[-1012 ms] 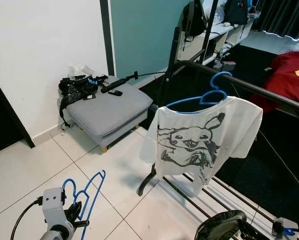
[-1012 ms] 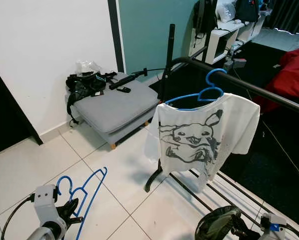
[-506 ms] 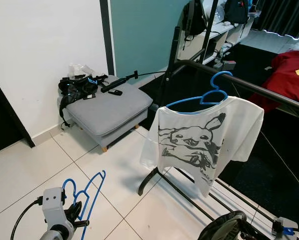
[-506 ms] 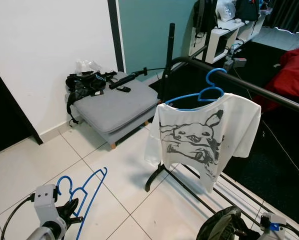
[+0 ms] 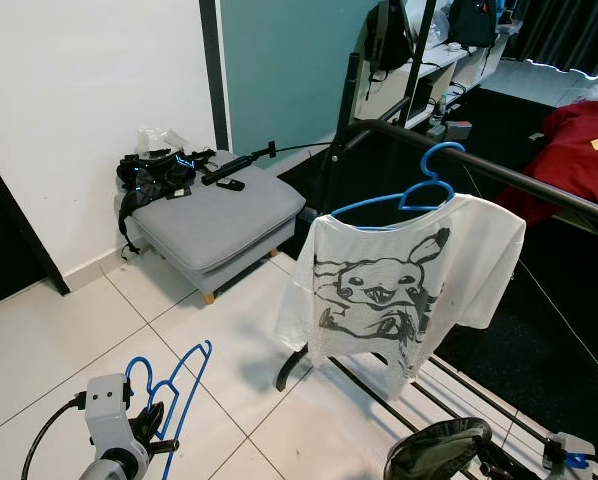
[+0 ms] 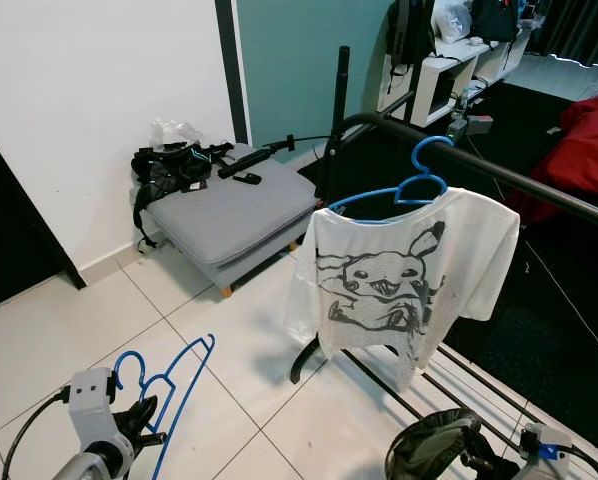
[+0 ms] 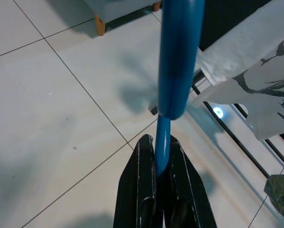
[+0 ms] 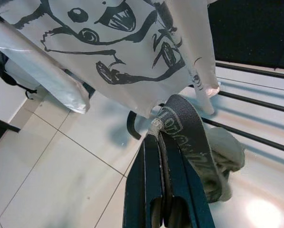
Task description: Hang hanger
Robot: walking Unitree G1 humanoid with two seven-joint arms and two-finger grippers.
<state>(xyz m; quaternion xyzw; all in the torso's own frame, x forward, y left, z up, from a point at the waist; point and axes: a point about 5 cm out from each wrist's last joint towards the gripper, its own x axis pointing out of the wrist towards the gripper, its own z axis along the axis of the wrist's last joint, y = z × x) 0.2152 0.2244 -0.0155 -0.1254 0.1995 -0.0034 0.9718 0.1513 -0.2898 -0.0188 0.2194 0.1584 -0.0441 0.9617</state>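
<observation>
Item one: our left gripper (image 7: 162, 164), low on our left above the white tiled floor (image 5: 39, 350), fingers pinched tight on the thin wire of an empty blue plastic hanger (image 5: 174, 385). That hanger stood roughly upright in the grip, its hook uppermost, well apart from the rail.

Item two: our right gripper (image 8: 162, 142), low on our right, fingers pressed together on the dark printed waistband of a grey-green garment (image 8: 213, 156), which sagged in a bunch below the fingertips, over the lower bars of the rack.

Item three: a black metal clothes rack (image 5: 519, 180), its top rail running from the middle of the scene toward our right. On it we logged a second blue plastic hanger (image 5: 419, 192), hooked over the rail near its left end and carrying a white T-shirt printed with a black cartoon creature (image 5: 404, 285).

Item four: a grey cushioned footstool on short wooden legs (image 5: 214, 225), against the white wall (image 5: 79, 90); a black bag (image 5: 154, 172) and a black handled tool (image 5: 234, 165) lay along its back edge.

Item five: a red cloth (image 5: 579, 150) at the far right.
</observation>
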